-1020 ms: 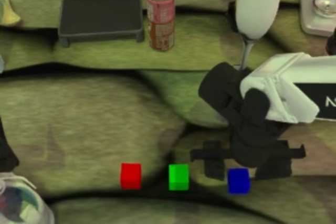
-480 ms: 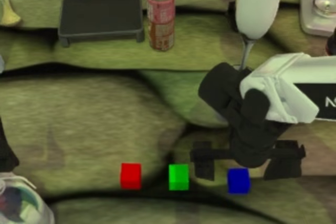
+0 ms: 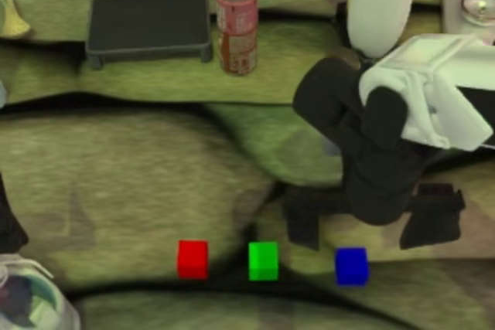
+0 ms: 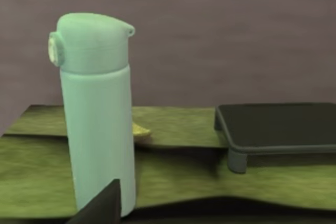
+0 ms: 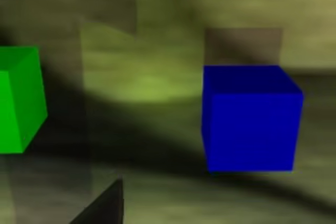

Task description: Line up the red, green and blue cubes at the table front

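The red cube [image 3: 192,259], green cube [image 3: 263,260] and blue cube [image 3: 351,266] stand in a row, apart from each other, near the front edge of the olive table [image 3: 139,183]. My right gripper [image 3: 363,236] hangs open above and just behind the blue cube, touching nothing. Its wrist view looks down on the blue cube [image 5: 249,119] and green cube [image 5: 18,98], with one dark finger [image 5: 105,205] at the edge. My left arm [image 3: 8,226] is parked at the left edge; one of its fingers [image 4: 102,205] shows in front of a mint bottle [image 4: 97,114].
A dark grey tray [image 3: 148,25] and a soda can [image 3: 237,25] stand at the back. A tall white glass [image 3: 379,5] rises behind the right arm, and a grey device [image 3: 470,17] sits at the back right. A yellow object [image 3: 11,19] lies at the back left.
My right gripper's fingers spread wider, then the gripper rose and drew back from the blue cube, which stays on the table. The cubes have not moved.
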Robot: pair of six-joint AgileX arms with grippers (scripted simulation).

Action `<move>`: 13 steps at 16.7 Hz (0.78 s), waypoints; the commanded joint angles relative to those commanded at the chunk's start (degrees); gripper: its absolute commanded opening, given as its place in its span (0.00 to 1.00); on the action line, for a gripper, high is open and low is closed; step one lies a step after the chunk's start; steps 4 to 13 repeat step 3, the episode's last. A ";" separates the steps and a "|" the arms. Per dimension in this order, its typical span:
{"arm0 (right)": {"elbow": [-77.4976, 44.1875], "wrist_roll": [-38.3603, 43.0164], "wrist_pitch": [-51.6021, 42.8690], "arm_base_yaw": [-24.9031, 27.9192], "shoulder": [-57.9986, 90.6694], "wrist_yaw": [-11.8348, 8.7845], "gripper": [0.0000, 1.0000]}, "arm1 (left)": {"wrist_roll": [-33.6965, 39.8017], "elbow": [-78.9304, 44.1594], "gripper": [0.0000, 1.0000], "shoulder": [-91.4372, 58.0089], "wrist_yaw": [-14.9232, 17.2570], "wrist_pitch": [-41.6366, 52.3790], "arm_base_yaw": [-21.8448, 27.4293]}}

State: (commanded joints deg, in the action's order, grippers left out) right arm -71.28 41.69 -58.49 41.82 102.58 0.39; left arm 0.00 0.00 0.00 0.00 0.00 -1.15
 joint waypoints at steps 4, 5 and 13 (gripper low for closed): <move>-2.50 -0.26 -3.56 0.14 -1.87 0.05 1.00 | 0.00 0.00 1.00 0.00 0.00 0.00 0.00; -2.50 -0.26 -3.56 0.14 -1.87 0.05 1.00 | 0.00 0.00 1.00 0.00 0.00 0.00 0.00; -2.50 -0.26 -3.56 0.14 -1.87 0.05 1.00 | 0.00 0.00 1.00 0.00 0.00 0.00 0.00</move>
